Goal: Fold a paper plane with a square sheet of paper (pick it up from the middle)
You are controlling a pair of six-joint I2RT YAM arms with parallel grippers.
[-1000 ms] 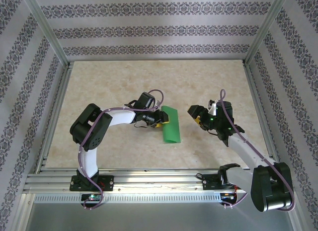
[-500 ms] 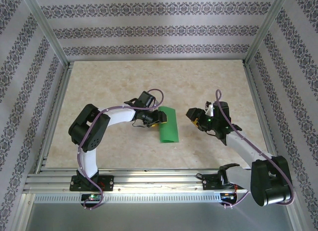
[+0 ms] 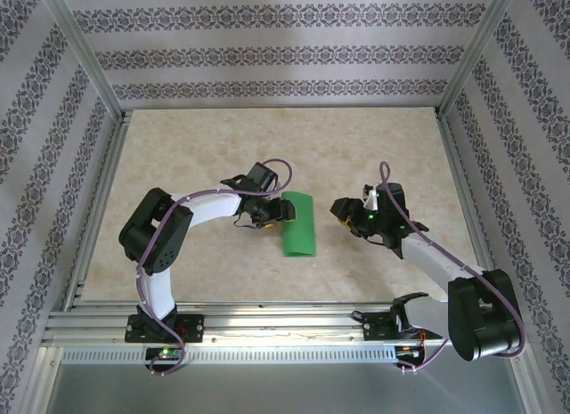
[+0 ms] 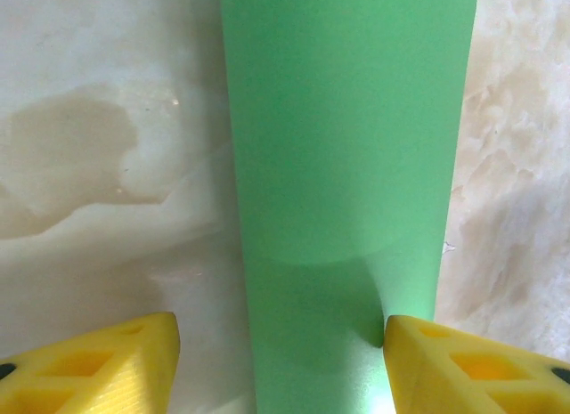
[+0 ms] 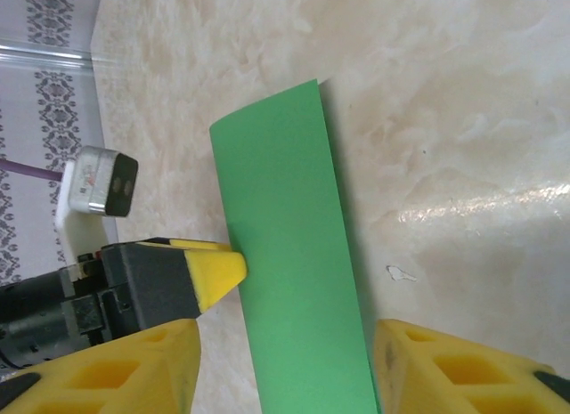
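Top external | green paper [image 3: 300,229], narrow strip | left claw [image 3: 285,211] apart | right claw [image 3: 342,207] apart

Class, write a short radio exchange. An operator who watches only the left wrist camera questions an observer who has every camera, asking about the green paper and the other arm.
Operator: The green paper runs up through the open left gripper. Where is the right gripper?
Observer: The right gripper hangs to the paper's right, clear of it, jaws apart.
Operator: How far does the paper go?
Observer: It is a narrow strip near the middle of the table. You are at its left edge, near the far end, and its near end lies free.
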